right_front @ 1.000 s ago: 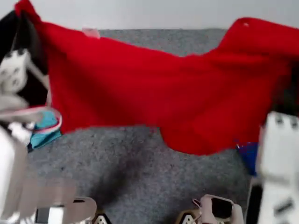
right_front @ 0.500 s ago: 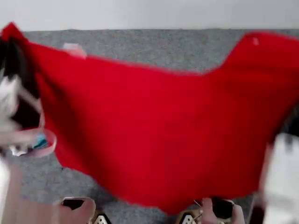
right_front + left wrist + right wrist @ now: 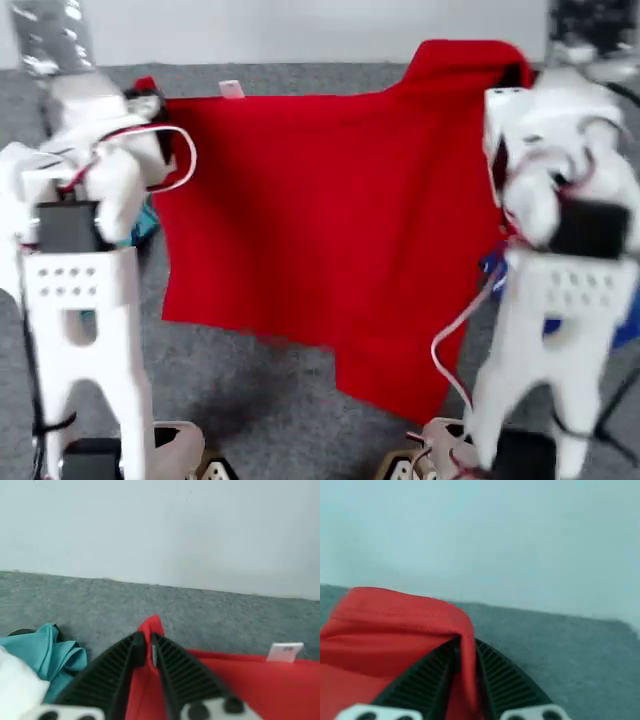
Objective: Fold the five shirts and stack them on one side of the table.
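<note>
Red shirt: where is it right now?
In the high view the red shirt stretches across the middle of the grey table between both arms. The left gripper pinches one far corner, the right gripper the other.

You've got grey felt-like table (image 3: pixel 290 400) running back to pale wall; red shirt (image 3: pixel 320 220) spread across its middle, near hem lying on grey surface; teal cloth (image 3: pixel 45 655) bunched at left side, just beside shirt; blue cloth (image 3: pixel 490 267) at right side, mostly hidden; two arm bases (image 3: pixel 170 450) stand at near edge.
</note>
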You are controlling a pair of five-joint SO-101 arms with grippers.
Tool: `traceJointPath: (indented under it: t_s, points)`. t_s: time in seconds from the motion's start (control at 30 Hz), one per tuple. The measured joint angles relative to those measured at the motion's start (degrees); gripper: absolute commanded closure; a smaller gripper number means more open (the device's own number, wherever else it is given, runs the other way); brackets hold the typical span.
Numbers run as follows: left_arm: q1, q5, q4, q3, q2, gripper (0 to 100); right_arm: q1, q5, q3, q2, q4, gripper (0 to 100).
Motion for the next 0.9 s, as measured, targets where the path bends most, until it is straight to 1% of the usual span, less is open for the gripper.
traceJointPath:
  t_s: [0.13,0.23,0.3,0.37,0.47,0.57,0.73,0.87,0.9]
  points:
    - [0.0,0.0,-18.5,12.1,6.1,99,-1.0,0.4,0.8,8.2,-5.5,98.8]
    - [0.0,-0.2,-28.7,13.3,13.5,99,-1.0,0.4,1.1,13.8,-8.6,98.8]
    - [0.0,-0.2,-32.5,12.6,19.1,99,-1.0,0.4,1.1,16.5,-9.6,98.8]
    - [0.0,-0.2,-33.0,10.8,24.4,99,-1.0,0.4,1.1,17.8,-9.3,98.8]
    - [-0.2,-0.1,-26.5,7.6,27.8,99,-1.0,0.4,1.1,18.0,-4.4,98.8]
    - [-1.1,-0.1,-17.6,3.2,28.0,99,-1.0,1.1,1.1,17.7,4.5,98.8]
    - [-2.8,-0.1,-5.0,-2.8,28.0,99,-1.3,6.9,1.5,12.5,21.5,98.8]
    - [-3.3,-4.3,3.7,-3.7,28.0,99,-1.3,13.1,1.8,8.0,35.3,98.8]
    - [-3.3,-5.7,5.7,-3.7,28.0,99,-1.3,14.9,2.5,6.8,36.9,98.8]
